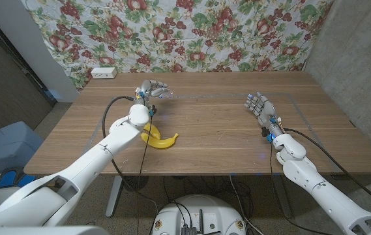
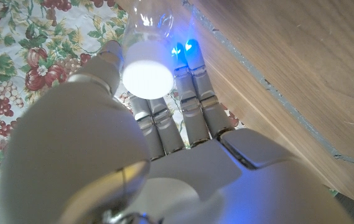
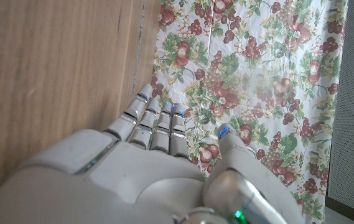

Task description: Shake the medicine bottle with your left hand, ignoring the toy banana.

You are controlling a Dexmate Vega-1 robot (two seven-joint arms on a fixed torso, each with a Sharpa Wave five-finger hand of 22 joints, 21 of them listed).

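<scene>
Left robot hand (image 1: 151, 89) clamped on medicine bottle (image 2: 147, 53), lifted beyond toy banana (image 1: 160, 138); right robot hand (image 1: 259, 104) empty, fingers apart; bottle likely light, stiff, slick plastic; grip round body

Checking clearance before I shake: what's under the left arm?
The toy banana lies on the table under the left forearm, its near end covered by the arm. The left hand holds the bottle.
</scene>
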